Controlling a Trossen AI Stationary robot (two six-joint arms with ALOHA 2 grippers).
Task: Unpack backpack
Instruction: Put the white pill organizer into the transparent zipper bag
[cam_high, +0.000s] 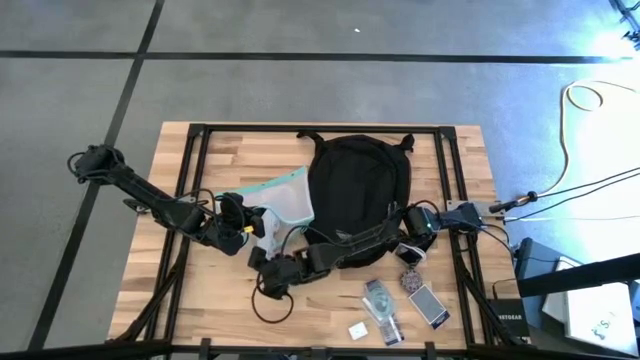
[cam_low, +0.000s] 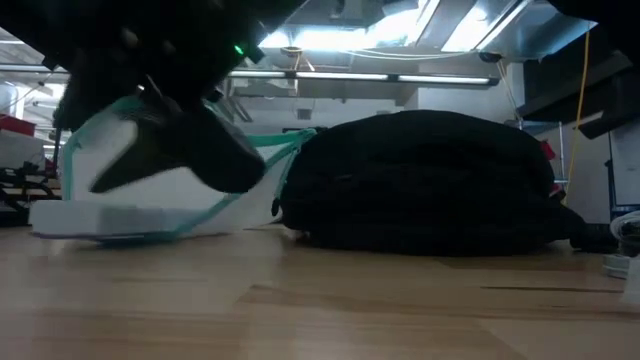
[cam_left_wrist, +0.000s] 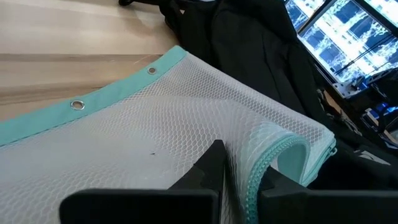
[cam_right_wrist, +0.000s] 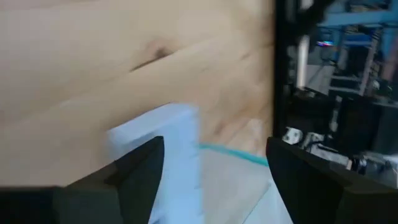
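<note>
The black backpack lies flat in the middle of the table, its straps toward the far edge. To its left, a clear mesh pouch with teal edging leans against it. My left gripper is shut on the pouch. A white flat box lies at the pouch's near end. My right gripper reaches across in front of the backpack. It stands open over the box, one finger beside it. My left gripper pinches the pouch's teal zipper edge between its two shut fingers, coming from the table's left and slanting down. That edge is raised, and the rest of the mesh slopes down to the table. My right gripper: I cannot tell whether a finger touches the white box.
Several small items lie on the near right of the table, among them a clear packet, a phone-like slab and a small white box. Black frame rails run along the table's sides. The far left of the tabletop is bare wood.
</note>
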